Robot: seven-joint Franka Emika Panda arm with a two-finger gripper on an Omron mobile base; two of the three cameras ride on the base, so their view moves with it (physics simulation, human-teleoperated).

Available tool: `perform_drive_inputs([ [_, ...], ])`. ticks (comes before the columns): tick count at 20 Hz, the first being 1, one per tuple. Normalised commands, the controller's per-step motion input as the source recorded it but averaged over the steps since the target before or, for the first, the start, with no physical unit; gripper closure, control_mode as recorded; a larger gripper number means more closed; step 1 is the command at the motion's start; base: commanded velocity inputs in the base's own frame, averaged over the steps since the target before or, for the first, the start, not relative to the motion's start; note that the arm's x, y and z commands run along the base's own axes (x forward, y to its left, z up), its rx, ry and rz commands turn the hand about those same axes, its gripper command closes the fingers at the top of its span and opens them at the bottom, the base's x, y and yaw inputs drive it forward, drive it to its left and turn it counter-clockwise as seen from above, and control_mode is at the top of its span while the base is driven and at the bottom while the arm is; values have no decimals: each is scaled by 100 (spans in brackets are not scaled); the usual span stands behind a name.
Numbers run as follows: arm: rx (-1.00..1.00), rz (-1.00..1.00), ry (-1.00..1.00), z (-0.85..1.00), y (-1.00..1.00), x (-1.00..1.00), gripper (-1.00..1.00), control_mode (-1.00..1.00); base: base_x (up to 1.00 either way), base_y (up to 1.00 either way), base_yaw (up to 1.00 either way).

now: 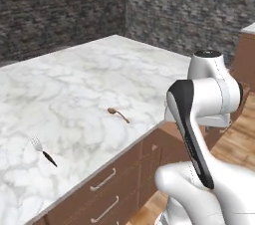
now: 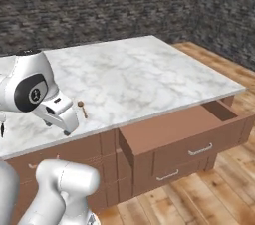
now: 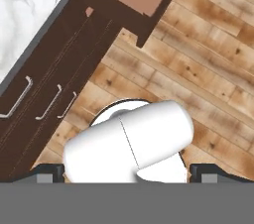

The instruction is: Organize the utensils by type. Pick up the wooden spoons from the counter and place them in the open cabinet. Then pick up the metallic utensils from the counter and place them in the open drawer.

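Left base view: slender wooden spoon (image 1: 118, 114) on veined marble counter (image 1: 74, 84).

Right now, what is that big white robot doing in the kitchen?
It is getting ready to tidy up. A wooden spoon and a fork lie apart on the marble counter, and nothing has been picked up yet. The drawer under the counter is pulled open. The gripper is open, holds nothing, and points down at the wooden floor.
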Motion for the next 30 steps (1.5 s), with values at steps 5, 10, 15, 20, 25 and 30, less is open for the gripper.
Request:
perform_drive_inputs([
  [5,0,0,0,0,0,0,-100,100,34,56,-26],
  [10,0,0,0,0,0,0,-100,100,38,6,-6],
  [15,0,0,0,0,0,0,-100,100,28,0,0],
  [20,0,0,0,0,0,0,-100,100,29,-7,3],
  [25,0,0,0,0,0,0,-100,100,5,-22,0],
  [30,0,0,0,0,0,0,-100,100,0,-4,19],
])
